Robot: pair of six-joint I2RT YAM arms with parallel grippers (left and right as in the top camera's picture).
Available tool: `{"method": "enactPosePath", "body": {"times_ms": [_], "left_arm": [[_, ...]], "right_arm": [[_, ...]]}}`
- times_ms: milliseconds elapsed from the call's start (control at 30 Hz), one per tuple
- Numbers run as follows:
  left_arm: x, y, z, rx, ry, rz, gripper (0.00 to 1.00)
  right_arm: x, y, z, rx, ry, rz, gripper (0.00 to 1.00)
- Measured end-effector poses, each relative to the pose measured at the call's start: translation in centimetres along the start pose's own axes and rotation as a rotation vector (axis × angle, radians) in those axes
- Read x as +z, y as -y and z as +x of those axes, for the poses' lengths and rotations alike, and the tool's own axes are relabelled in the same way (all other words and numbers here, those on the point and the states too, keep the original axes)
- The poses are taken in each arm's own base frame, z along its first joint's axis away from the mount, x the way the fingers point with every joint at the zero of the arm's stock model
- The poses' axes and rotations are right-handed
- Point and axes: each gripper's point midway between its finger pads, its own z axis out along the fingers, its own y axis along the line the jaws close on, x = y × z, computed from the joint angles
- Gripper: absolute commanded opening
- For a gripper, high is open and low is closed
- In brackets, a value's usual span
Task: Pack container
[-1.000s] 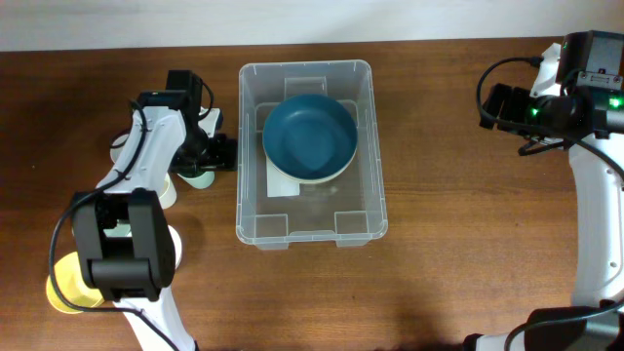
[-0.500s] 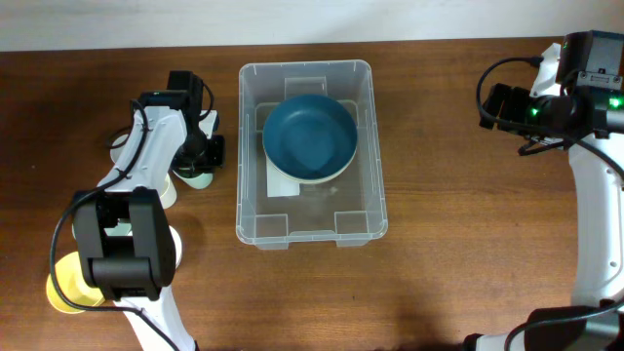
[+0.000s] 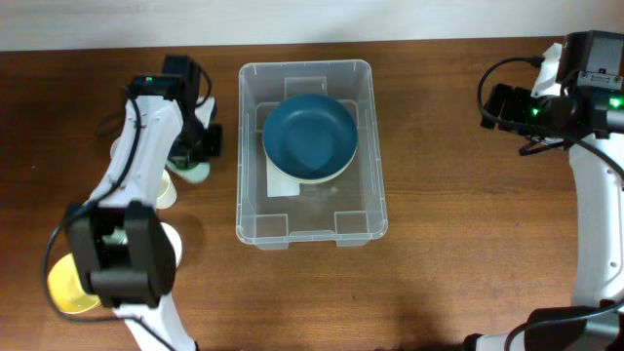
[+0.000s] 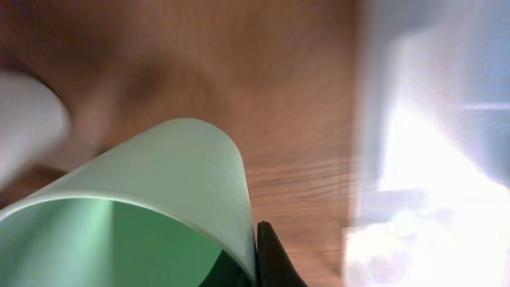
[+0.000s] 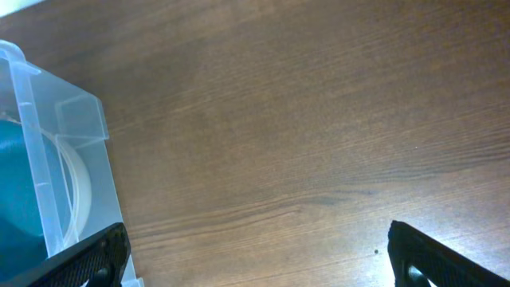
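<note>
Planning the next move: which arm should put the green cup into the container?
Left: the left pincer is shut on the green cup beside the container; the right pincer is open and empty.

Now clamped on pale green cup rim with left gripper, wide open a second ago; pulled slightly away from clear container, toward table's far edge; swung left arm outward, covering more of yellow cup
</note>
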Motion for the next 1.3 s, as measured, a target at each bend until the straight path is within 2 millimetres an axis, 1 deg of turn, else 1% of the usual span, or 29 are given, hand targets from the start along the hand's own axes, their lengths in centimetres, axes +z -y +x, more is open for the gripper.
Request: {"method": "enactPosePath", "body": {"times_ms": [33,100,133,233,300,367,433,467,567,600,633,733,800,833,867,933,967,1000,1100,1300], "left_arm": [[-2.0,0.6,-0.6,0.015,0.059,0.002,0.01],[-6.0,1.9,-1.3,0.045,0.17,0.011,0.0],[-8.4,2.8,-1.4,0.065,0.232,0.018,0.01],[-13.3,5.2,-0.5,0.124,0.346,0.042,0.0],[-15.2,7.3,0.7,0.177,0.375,0.071,0.01],[-15.7,10.2,1.8,0.245,0.374,0.109,0.0],[-15.3,13.2,2.5,0.3,0.359,0.141,0.01],[-15.1,14.2,2.7,0.316,0.354,0.152,0.01],[-13.9,18.6,3.2,0.36,0.336,0.199,0.01],[-13.5,19.7,3.4,0.366,0.329,0.208,0.0],[-12.8,21.1,3.8,0.37,0.309,0.221,0.01],[-10.2,24.0,4.9,0.35,0.233,0.232,0.01],[-8.1,25.4,5.6,0.31,0.174,0.225,0.01],[-6.7,26.1,6.0,0.279,0.134,0.216,0.01],[-5.2,26.8,6.5,0.241,0.094,0.204,0.01],[-3.0,27.4,7.2,0.174,0.037,0.18,0.0],[-1.5,27.7,7.6,0.114,0.0,0.162,0.01],[-1.0,27.8,7.7,0.088,-0.013,0.154,0.01],[0.0,28.1,7.9,0.033,-0.033,0.144,0.0],[0.8,28.9,7.4,-0.005,-0.019,0.157,0.01]], "right_arm": [[0.0,0.0,0.0,-0.001,0.0,0.002,0.99],[0.0,0.0,0.0,-0.001,0.0,0.002,0.99],[0.0,0.0,0.0,-0.001,0.0,0.003,0.99],[0.0,0.0,0.0,-0.001,0.001,0.003,0.99],[0.0,0.0,0.0,-0.001,0.001,0.003,0.99],[0.0,0.0,0.0,-0.001,0.001,0.003,0.99],[0.0,0.0,0.0,0.0,0.001,0.003,0.99],[0.0,0.0,0.0,0.0,0.0,0.003,0.99],[0.0,0.0,0.0,-0.002,0.0,0.003,0.99],[0.0,0.0,0.0,-0.001,0.0,0.003,0.99],[0.0,0.0,0.0,0.0,0.0,0.003,0.99],[0.0,0.0,0.0,-0.001,0.0,0.003,0.99],[0.0,0.0,0.0,0.0,0.0,0.003,0.99],[0.0,0.0,0.0,-0.001,-0.001,0.003,0.99],[0.0,0.1,0.0,0.0,-0.002,0.003,0.99],[0.0,0.0,0.1,-0.001,-0.003,0.003,0.99],[0.0,0.1,0.1,0.0,-0.003,0.003,0.98],[0.0,0.1,0.1,-0.001,-0.003,0.003,0.99],[0.0,0.1,0.1,0.0,-0.003,0.003,0.99],[0.0,0.1,0.1,-0.001,-0.003,0.003,0.99]]}}
